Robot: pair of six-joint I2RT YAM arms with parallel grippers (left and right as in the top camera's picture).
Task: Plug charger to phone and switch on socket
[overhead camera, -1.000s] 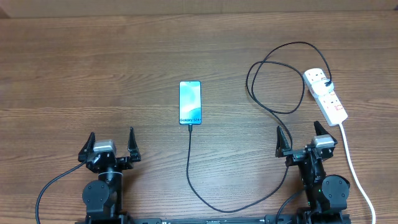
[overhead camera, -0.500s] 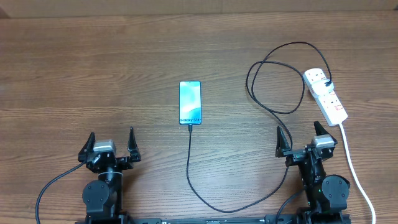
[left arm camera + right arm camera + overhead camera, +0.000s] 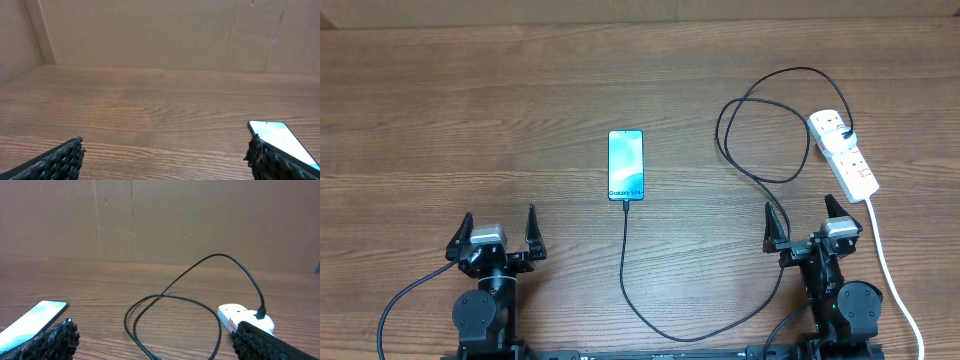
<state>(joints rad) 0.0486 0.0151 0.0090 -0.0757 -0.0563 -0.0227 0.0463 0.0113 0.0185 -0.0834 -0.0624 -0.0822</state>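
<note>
The phone (image 3: 627, 164) lies flat mid-table with its blue-teal screen lit and dark text at its near end. The black charger cable (image 3: 626, 262) runs from the phone's near end, curves right, loops (image 3: 760, 135) and ends in a white plug (image 3: 844, 135) seated in the white socket strip (image 3: 843, 152). My left gripper (image 3: 499, 232) is open and empty at the near left. My right gripper (image 3: 803, 223) is open and empty at the near right, just short of the socket. The phone (image 3: 280, 139) shows in the left wrist view. The loop (image 3: 175, 322), socket (image 3: 245, 319) and phone (image 3: 30, 321) show in the right wrist view.
The socket's thick white cord (image 3: 888, 265) runs down the right side past my right arm. A cardboard wall (image 3: 160, 220) stands behind the far edge of the wooden table (image 3: 470, 110).
</note>
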